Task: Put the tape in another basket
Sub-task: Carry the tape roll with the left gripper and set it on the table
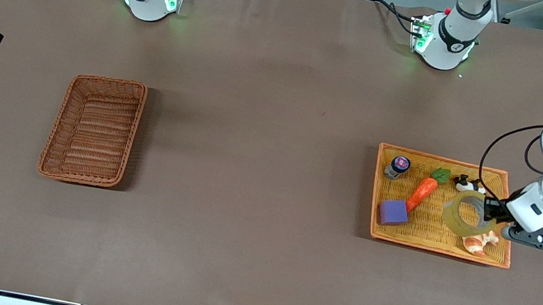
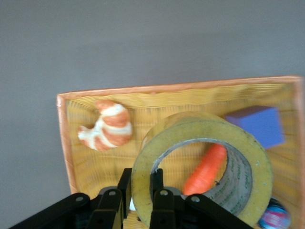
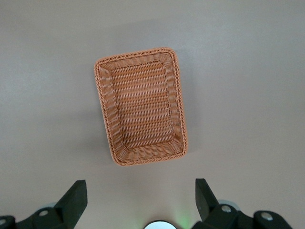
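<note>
**Tape gripped at one end of the worktop, target basket at the other**

The left gripper [image 1: 490,209] has its jaws clamped on the wall of the tape [image 1: 468,213] – one finger inside the hollow core, one on the outer face, as the left wrist view shows. The roll sits tilted over the orange-yellow tray [image 1: 502,259], toward the left arm's end of the worktop; can't tell if it's already clear of the tray floor.

Key relation: the brown basket [image 1: 94,129] lies well apart, toward the right arm's end, w/ bare worktop between the two. Its long axis runs roughly from the robots' bases toward the front camera. The left arm holds the load but the right arm's base is much closer to the drop spot – so, by my reading, a long reach across or a handover.

The right gripper [image 3: 138,202] waits high over the brown basket, jaws wide apart, holding nothing.

Tape's look: translucent yellowish ring, wide hollow centre w/ grey inner lining; a carrot toy [image 2: 206,170] shows through the hole. It sits closer to flat than on edge.

Also in the tray: purple block [image 1: 393,212], croissant [image 1: 479,243], small jar [image 1: 398,167], cow figure [image 1: 469,183].
</note>
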Controlling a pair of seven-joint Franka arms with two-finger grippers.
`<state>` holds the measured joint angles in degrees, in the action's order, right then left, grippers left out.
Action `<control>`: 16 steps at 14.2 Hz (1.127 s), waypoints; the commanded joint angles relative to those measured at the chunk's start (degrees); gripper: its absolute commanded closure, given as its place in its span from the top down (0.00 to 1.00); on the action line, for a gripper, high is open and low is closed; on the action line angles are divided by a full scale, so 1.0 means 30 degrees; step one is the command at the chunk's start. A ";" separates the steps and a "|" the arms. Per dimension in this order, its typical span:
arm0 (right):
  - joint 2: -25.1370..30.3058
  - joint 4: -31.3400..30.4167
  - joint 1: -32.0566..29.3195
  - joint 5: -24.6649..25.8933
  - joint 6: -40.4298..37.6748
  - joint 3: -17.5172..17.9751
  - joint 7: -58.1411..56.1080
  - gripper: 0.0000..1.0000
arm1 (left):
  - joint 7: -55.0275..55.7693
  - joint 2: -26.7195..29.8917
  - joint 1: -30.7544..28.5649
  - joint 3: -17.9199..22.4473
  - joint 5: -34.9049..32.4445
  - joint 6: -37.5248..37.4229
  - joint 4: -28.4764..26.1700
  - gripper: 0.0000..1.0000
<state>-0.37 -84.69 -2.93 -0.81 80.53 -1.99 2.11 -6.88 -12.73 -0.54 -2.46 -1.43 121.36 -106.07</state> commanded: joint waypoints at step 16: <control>0.0183 -0.0160 -0.0107 -0.0082 0.0021 0.0017 -0.0235 1.00 | 2.1065 -1.1680 0.5650 -1.2512 -1.0731 -0.0433 0.8717 0.00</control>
<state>-0.37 -84.71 -2.95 -0.81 80.52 -2.08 1.98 51.77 -39.03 11.56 -39.72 -27.06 121.36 -88.81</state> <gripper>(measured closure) 0.000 0.789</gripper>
